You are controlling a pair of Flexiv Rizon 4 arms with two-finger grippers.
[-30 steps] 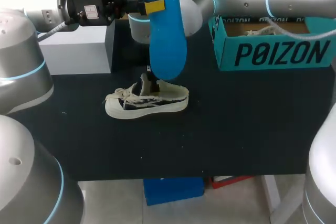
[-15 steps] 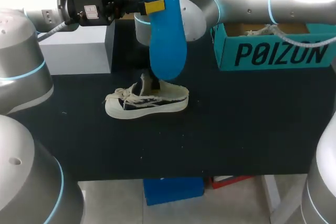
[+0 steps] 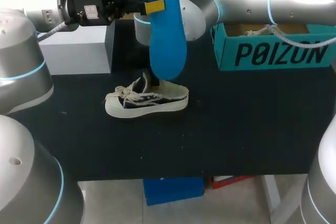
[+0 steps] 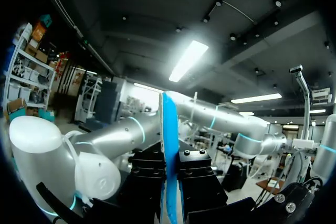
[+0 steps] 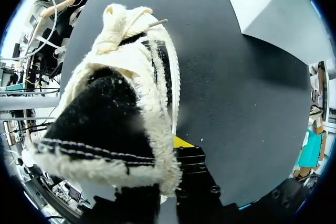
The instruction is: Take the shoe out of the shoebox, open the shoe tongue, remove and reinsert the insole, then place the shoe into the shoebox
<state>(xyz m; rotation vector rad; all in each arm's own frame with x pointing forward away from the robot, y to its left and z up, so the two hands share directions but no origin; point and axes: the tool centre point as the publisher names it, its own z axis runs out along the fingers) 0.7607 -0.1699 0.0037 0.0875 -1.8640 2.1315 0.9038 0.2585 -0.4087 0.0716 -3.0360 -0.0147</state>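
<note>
A cream and black shoe point(image 3: 147, 101) lies on its sole mid-table, toe to the left. Coming in from the right, my right gripper point(image 3: 149, 80) stands over the shoe's opening, partly hidden behind the insole. In the right wrist view that gripper point(image 5: 168, 150) is shut on the fuzzy black, cream-edged tongue point(image 5: 105, 124), with the laces point(image 5: 157, 66) ahead. A blue insole point(image 3: 166, 24) hangs upright above the shoe, held near its upper end by my left gripper point(image 3: 149, 7). The left wrist view has the insole point(image 4: 169, 129) edge-on, clamped in that gripper point(image 4: 169, 182).
A teal shoebox point(image 3: 273, 52) stands open at the back right, under my right arm. A white box point(image 3: 79, 48) sits at the back left. Dark table surface point(image 3: 220, 135) spreads in front of and to the right of the shoe.
My right gripper has gone from open to shut on the tongue, and the shoe's upper has shifted a little. The left arm and the insole have stayed still.
</note>
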